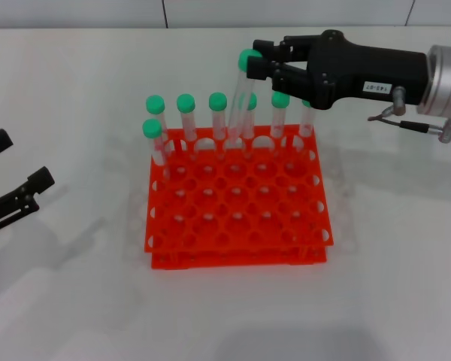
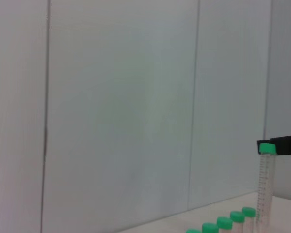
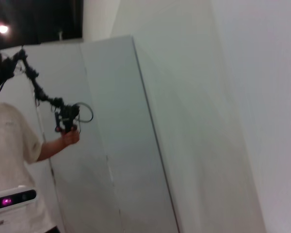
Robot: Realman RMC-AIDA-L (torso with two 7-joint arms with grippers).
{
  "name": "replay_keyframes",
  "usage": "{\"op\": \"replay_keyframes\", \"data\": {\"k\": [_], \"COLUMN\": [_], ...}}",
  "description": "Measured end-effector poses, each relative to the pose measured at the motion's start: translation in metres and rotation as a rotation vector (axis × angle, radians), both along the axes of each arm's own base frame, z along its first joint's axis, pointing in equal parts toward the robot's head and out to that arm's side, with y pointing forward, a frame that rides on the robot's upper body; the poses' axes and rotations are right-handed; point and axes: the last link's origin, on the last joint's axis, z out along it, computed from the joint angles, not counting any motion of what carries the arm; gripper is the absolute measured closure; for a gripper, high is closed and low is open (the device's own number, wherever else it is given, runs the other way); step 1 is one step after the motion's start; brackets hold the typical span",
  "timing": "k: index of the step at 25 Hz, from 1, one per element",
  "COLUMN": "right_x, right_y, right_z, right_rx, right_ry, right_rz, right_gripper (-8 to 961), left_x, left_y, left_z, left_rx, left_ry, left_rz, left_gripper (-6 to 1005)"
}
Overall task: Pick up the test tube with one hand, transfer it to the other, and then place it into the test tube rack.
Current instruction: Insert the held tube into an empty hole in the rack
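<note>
My right gripper (image 1: 254,62), the one with the white wrist label, is shut on the green cap of the test tube (image 1: 239,105). The tube hangs slightly tilted, its lower end down at the back row of the orange-red test tube rack (image 1: 240,226). Several identical green-capped tubes (image 1: 185,113) stand in the rack's back rows. My left gripper (image 1: 15,162), unlabelled, is open and empty at the far left, well clear of the rack. The left wrist view shows the held tube (image 2: 266,184) under the right gripper's black fingers (image 2: 287,144). The right wrist view shows none of these.
The rack stands mid-table on the white tabletop (image 1: 75,301). The tops of the standing tubes (image 2: 224,223) show in the left wrist view. A person (image 3: 14,145) holding a device stands by a pale wall in the right wrist view.
</note>
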Motion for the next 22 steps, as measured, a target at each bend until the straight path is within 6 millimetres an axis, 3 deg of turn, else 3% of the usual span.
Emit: {"op": "replay_keyframes", "data": {"k": [22], "right_x": [-0.040], "right_y": [0.017], "right_z": [-0.030], "right_rx": [-0.027], "right_ry": [-0.135], "right_rz": [0.043], "right_gripper": [646], "left_x": [-0.025], "left_y": [-0.020], "left_z": [-0.018], "left_rx": [0.054], "left_ry": [0.004], "left_rz": [0.077], "left_gripper": [124]}}
